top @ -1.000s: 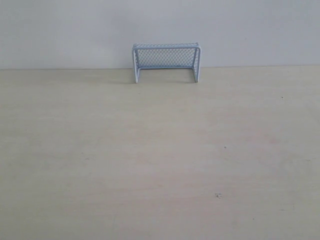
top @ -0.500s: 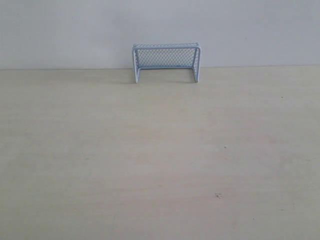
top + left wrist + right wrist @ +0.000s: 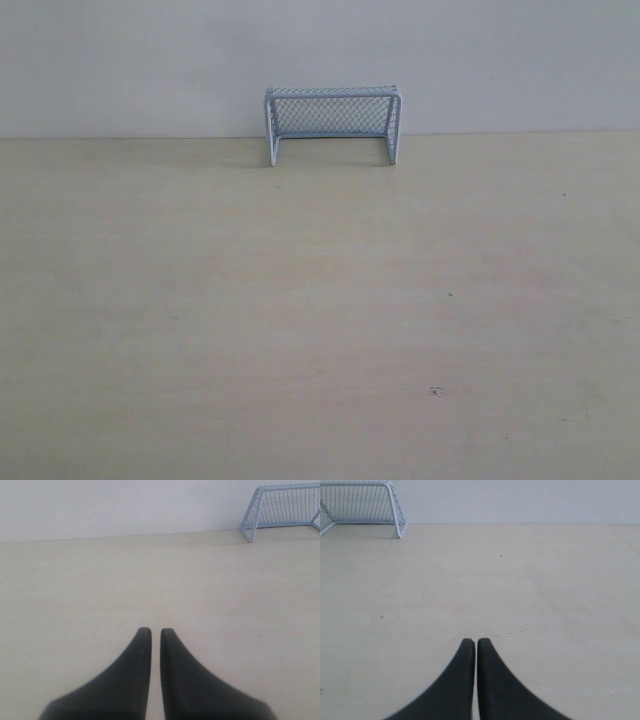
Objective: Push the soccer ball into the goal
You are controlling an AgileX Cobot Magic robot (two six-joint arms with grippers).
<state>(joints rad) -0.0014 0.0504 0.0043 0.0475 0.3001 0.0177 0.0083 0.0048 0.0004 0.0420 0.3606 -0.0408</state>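
The goal (image 3: 333, 124), white-framed with pale mesh, stands at the far edge of the table against the wall; it also shows in the left wrist view as the goal (image 3: 282, 509) and in the right wrist view as the goal (image 3: 360, 506). No soccer ball shows in any view. My left gripper (image 3: 155, 631) is shut with nothing between its black fingers, well above bare table. My right gripper (image 3: 475, 642) is likewise shut and holds nothing. Neither gripper appears in the exterior view.
The pale wooden table (image 3: 320, 300) carries a few small dark specks (image 3: 436, 390). A white wall (image 3: 120, 60) rises behind the goal.
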